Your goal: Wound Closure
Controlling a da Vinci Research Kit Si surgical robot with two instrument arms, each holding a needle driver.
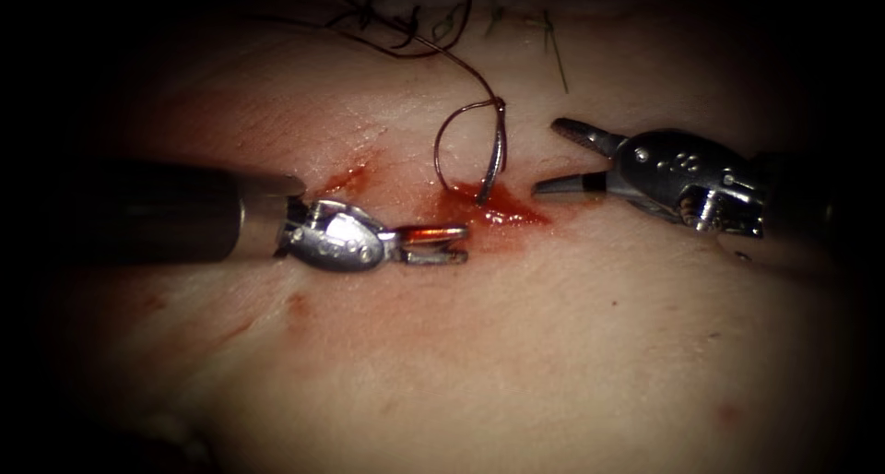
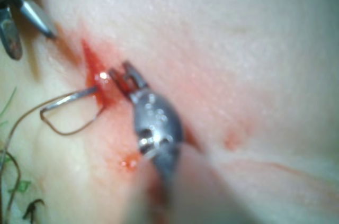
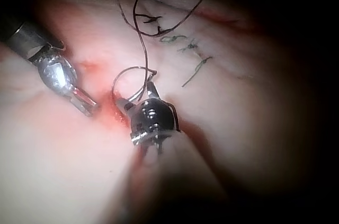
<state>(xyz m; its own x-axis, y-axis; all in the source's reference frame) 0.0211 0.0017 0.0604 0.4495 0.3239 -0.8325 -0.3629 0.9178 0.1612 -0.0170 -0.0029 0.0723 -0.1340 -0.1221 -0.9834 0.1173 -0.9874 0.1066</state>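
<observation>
The curved needle (image 1: pixel 496 151) stands upright in the tissue (image 1: pixel 516 345), its tip sunk in the red fluid (image 1: pixel 502 208) at the cut, and neither tool holds it. Dark thread (image 1: pixel 441 147) loops from the needle's tail down to the tissue just left of it, and another strand runs off toward the top. My left tool (image 1: pixel 456 243) lies left of the cut, its jaws a little open and holding nothing, tips close to the fluid. My right tool (image 1: pixel 546 157) is right of the needle with its jaws wide open and nothing in them. The left wrist view shows the needle (image 2: pixel 69 99) and the left tool (image 2: pixel 123 73).
Knotted stitches with cut thread ends (image 1: pixel 551 45) lie along the cut beyond the needle, also seen as thread ends (image 3: pixel 185 44) in the right wrist view. Loose dark thread (image 1: pixel 387 27) tangles at the far left of them. A small red fluid smear (image 1: pixel 346 179) sits above the left tool.
</observation>
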